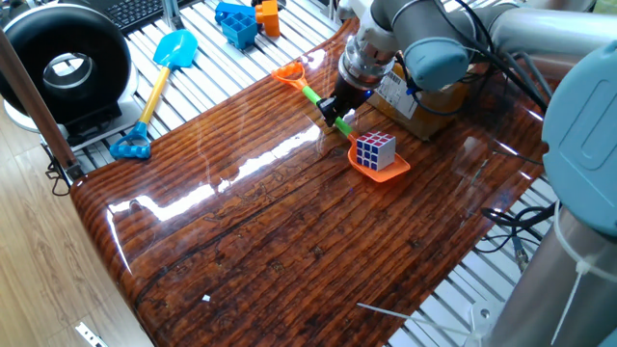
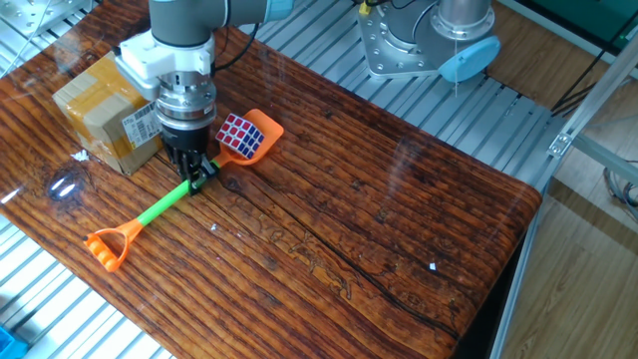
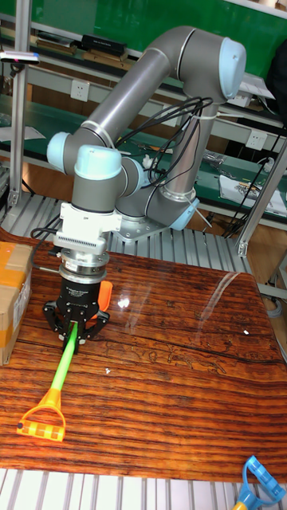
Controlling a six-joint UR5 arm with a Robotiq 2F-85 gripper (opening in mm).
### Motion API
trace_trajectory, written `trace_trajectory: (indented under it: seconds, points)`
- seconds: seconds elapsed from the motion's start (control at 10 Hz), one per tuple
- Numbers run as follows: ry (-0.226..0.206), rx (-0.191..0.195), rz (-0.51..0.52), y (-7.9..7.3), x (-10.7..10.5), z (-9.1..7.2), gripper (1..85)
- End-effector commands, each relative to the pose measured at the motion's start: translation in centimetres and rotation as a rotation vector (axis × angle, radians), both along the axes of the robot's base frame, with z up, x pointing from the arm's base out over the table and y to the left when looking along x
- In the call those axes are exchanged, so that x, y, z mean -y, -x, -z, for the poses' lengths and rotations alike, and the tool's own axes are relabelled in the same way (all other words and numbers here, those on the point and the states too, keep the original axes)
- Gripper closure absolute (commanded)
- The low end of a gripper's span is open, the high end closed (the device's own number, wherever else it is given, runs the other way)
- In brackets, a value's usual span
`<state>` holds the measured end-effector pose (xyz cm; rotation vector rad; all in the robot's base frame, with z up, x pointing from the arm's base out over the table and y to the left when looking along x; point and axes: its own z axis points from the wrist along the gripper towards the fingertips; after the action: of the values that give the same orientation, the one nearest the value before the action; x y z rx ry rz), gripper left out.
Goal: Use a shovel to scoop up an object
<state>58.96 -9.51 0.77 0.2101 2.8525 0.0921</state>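
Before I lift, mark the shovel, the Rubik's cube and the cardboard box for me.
shovel [image 2: 164, 206]: the other fixed view, on the green shaft.
Rubik's cube [image 1: 374, 150]: one fixed view, on the cube's near side face.
cardboard box [image 2: 95, 108]: the other fixed view, on its top face.
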Motion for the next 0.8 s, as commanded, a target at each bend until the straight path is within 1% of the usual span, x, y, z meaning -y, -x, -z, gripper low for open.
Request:
trace_trajectory:
  seconds: [0.0,0.2,0.5,0.7]
  points:
    - [0.000,-0.004,0.004,0.07,0.22,-0.09,84.7]
    - [0.010,-0.016,-0.012,0.36,0.33,0.02,83.7]
    - [-0.002,-0.015,-0.057,0.35,-0.13,0.05,68.7]
    - [-0.001,-0.015,-0.067,0.25,-0.11,0.11,64.3]
